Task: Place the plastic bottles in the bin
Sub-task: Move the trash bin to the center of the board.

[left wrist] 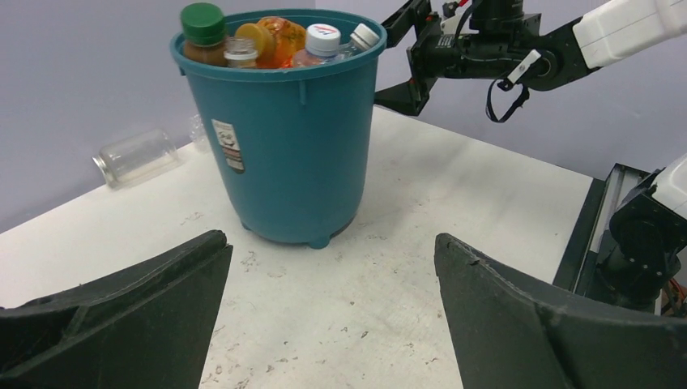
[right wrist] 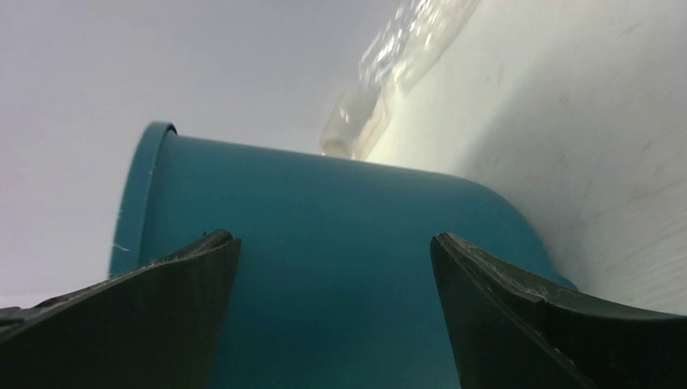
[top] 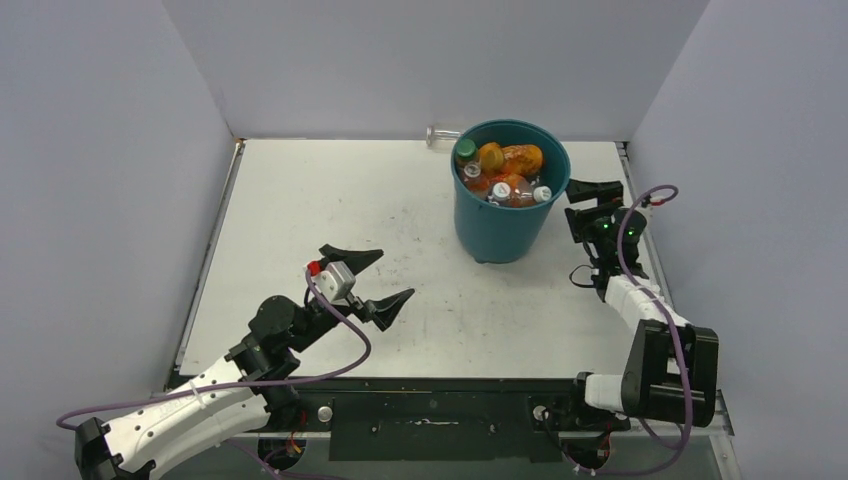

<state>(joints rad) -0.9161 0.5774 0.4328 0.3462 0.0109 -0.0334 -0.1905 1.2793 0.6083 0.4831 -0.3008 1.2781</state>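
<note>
The teal bin point(top: 500, 225) stands at the back right of the table, filled to the rim with plastic bottles point(top: 508, 165): orange ones, a green-capped one and white-capped ones. The left wrist view shows the bin point(left wrist: 283, 146) with those bottles point(left wrist: 275, 36) poking above its rim. Two clear bottles lie on their sides behind the bin by the back wall. My left gripper point(top: 385, 280) hangs open and holds nothing, well short of the bin. My right gripper point(top: 572, 207) is open just right of the bin, its fingers facing the bin wall point(right wrist: 324, 227).
The table's right edge rail point(top: 655, 260) runs close beside the right arm. Grey walls close in the back and both sides. The clear bottles point(left wrist: 138, 156) also show left of the bin in the left wrist view, and above the bin point(right wrist: 405, 49) in the right wrist view.
</note>
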